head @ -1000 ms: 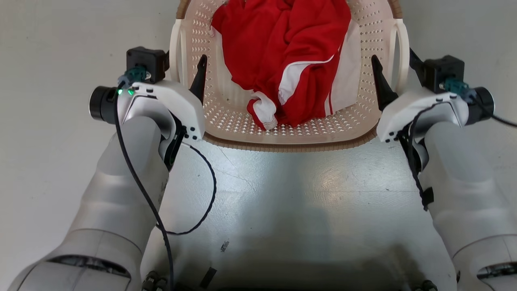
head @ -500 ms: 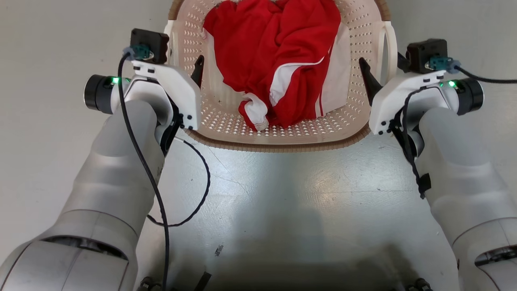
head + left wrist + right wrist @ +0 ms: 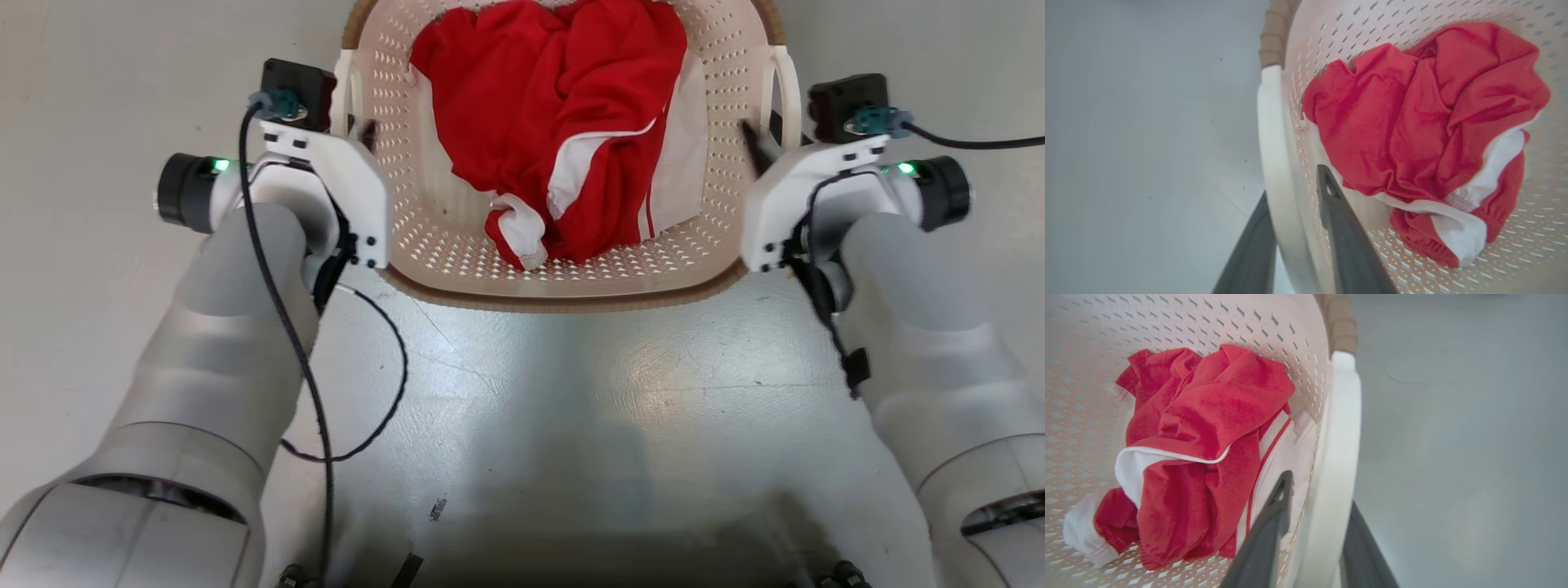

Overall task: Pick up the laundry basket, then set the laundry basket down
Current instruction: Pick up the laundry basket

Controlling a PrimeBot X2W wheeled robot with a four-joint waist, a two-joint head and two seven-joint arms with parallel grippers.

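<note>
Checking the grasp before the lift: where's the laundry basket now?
The laundry basket is at top centre of the head view, grey floor around it, between the left gripper and right gripper, each closing on a side handle.

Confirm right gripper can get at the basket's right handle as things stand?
Probably yes: the right gripper straddles the white handle of the laundry basket, one finger inside, one outside, nothing blocking.
</note>
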